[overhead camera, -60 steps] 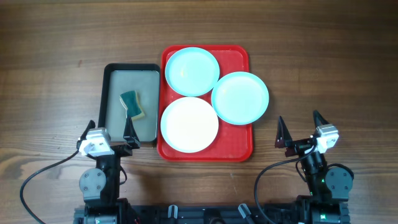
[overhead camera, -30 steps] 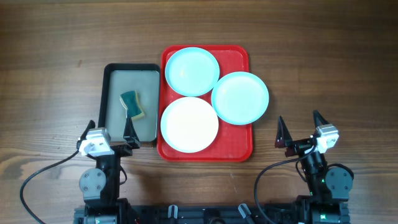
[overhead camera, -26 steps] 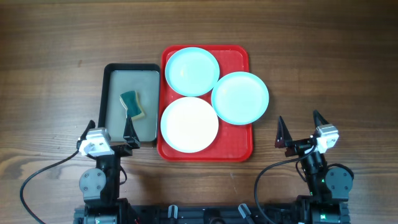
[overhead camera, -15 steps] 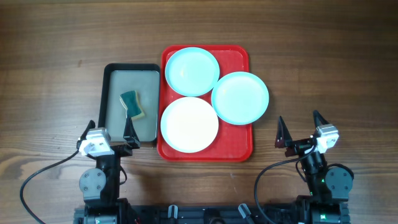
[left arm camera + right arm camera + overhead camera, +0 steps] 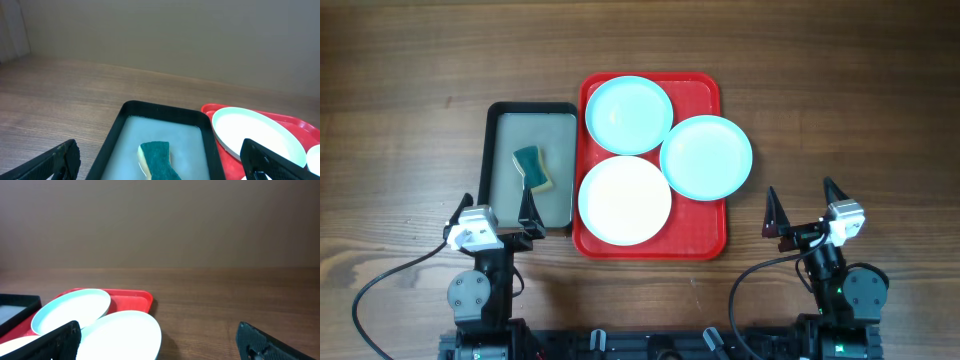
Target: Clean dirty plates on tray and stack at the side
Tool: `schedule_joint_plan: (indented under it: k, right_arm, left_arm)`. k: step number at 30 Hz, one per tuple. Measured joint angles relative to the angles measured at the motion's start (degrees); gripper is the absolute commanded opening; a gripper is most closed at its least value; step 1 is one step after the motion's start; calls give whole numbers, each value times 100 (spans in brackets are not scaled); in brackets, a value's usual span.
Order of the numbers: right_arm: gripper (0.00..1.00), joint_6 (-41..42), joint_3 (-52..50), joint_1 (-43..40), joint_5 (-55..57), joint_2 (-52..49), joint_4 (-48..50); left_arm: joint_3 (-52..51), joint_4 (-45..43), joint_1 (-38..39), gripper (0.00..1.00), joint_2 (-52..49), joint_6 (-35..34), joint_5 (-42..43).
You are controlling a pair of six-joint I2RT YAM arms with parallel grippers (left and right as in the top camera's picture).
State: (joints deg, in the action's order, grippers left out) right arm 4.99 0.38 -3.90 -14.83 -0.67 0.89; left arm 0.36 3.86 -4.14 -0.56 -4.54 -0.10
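From overhead, the left hand [image 5: 498,205] and right hand [image 5: 799,200] are held well up at the near edge of the counter [image 5: 400,80], both spread wide and gripping nothing. This looks like a ready pose before any cleaning. The red tray [image 5: 705,240] lies between them, ahead of both. On it, the white plate [image 5: 625,200] is nearest the left hand and the far mint plate [image 5: 628,115] sits beyond it. The near mint plate [image 5: 706,156] overhangs the tray's rim on the right hand's side, so that hand can probably take it most easily. Directly ahead of the left hand is the black tray [image 5: 490,150], with the sponge [image 5: 532,168] lying loose inside. That places the wiping tool in that hand's reach.

From the left wrist, its two fingers [image 5: 55,160] frame the view far apart. The sponge rests just ahead between them, untouched. A pale plate shows ahead to the right, and which one it is I cannot tell.

From the right wrist, its fingers [image 5: 270,342] are likewise parted. The plates lie ahead to the left, with bare counter straight ahead, likely room for the stack.
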Motion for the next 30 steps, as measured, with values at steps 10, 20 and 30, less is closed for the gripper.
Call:
schedule_joint_plan:
  k: [10, 20, 30]
  right_arm:
    - [100, 2, 2, 0, 0, -2, 37]
    - [100, 551, 2, 0, 0, -2, 35]
    - [100, 1062, 2, 0, -138, -111, 42]
  left_arm:
    - [0, 0, 0, 100, 0, 0, 0]
    - [0, -13, 0, 100, 0, -33, 68]
    - [0, -103, 0, 100, -42, -2243, 946]
